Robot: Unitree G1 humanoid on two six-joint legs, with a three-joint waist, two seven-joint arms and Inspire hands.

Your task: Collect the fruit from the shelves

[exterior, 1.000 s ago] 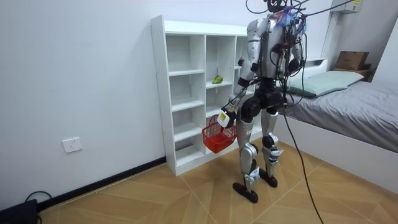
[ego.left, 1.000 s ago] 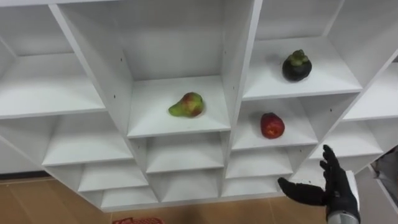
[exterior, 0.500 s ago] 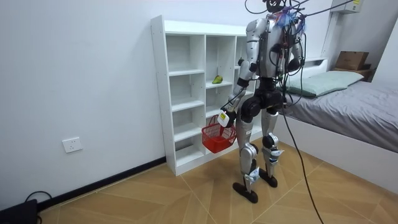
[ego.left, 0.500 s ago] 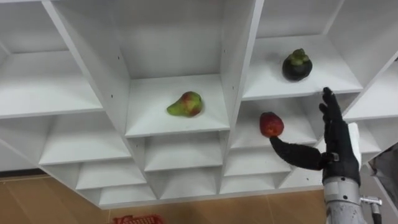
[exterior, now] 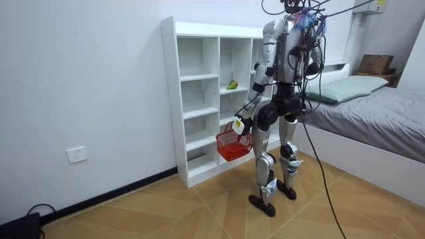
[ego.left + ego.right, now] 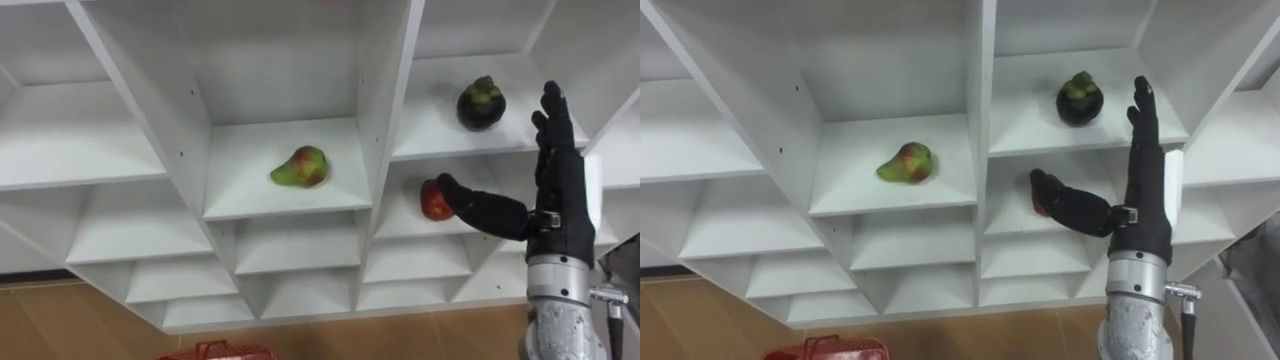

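A green-red pear (image 6: 301,167) lies in the middle compartment of the white closet (image 6: 385,110). A dark mangosteen (image 6: 480,104) sits in the compartment to its right. One shelf below that lies a red apple (image 6: 431,203). My right hand (image 6: 555,190) is raised in front of these two right compartments. It is open, its fingers point forward and its thumb reaches left across the apple's front. My left hand (image 5: 242,119) hangs low at my side, shut on the handle of a red basket (image 5: 232,143). The basket's rim (image 6: 210,351) shows at the bottom edge.
I stand upright facing the closet (image 5: 199,99), close to its front. A bed (image 5: 372,113) runs along the room view's right behind me. The closet's other compartments hold nothing, and wooden floor (image 5: 166,212) spreads around my feet.
My right hand has risen from the lower right to the height of the apple and mangosteen shelves. Its thumb now covers part of the apple. More of the basket's rim shows below.
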